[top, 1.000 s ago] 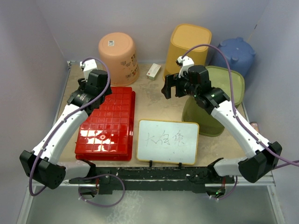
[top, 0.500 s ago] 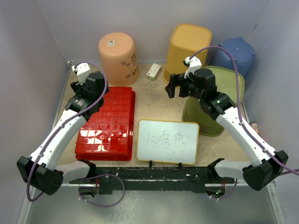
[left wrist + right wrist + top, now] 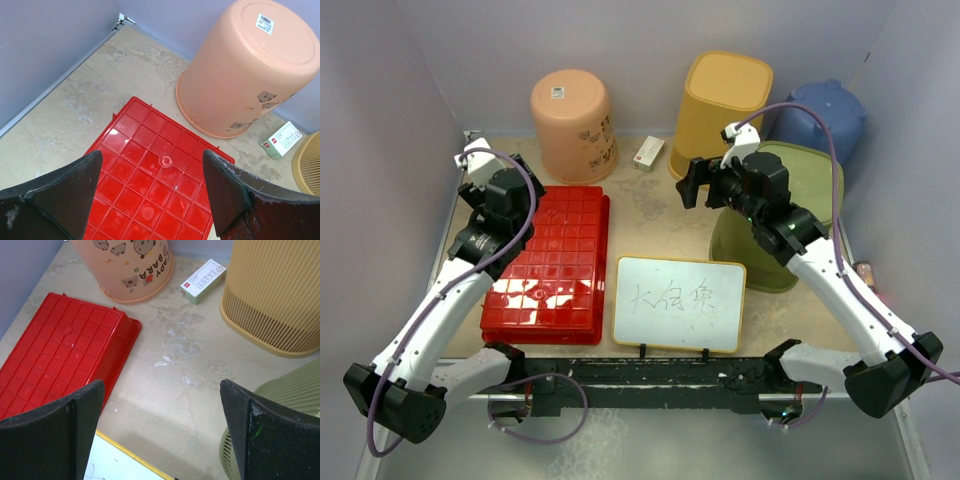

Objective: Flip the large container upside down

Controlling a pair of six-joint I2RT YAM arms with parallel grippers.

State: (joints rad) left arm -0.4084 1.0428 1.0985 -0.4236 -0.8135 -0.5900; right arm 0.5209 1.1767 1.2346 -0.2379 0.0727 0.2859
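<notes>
Two white robot arms with black joints reach over a beige stone-patterned table [image 3: 660,215] walled in pale lilac. A large red rectangular plastic container [image 3: 552,262] lies on the left half of the table. It is bottom up, with its glossy gridded underside facing the ceiling.

The left gripper [image 3: 152,157] hangs above the far end of this upturned base. Its two dark fingers [image 3: 75,187] are spread wide apart and grasp nothing. Through the left wrist camera, red grid squares fill the gap between them.

The right gripper [image 3: 161,385] is out over bare tabletop, to the right of the red container. Its fingers [image 3: 245,425] are also fully released and hold nothing.

Along the back wall stand three more vessels. A round peach plastic bucket [image 3: 572,122] sits inverted just behind the red container, with a barcode sticker on its base and cartoon prints on its side. A tall ribbed yellow plastic bin [image 3: 723,105] is also inverted. A blue plastic tub [image 3: 823,115] sits in the far right corner.

A small white cardboard box [image 3: 649,152] lies between the bucket and the yellow bin. An olive-green plastic bin [image 3: 812,172] sits below the right arm's wrist. A white dry-erase board with a yellow rim [image 3: 680,303] stands near the front edge, bearing handwritten characters.
</notes>
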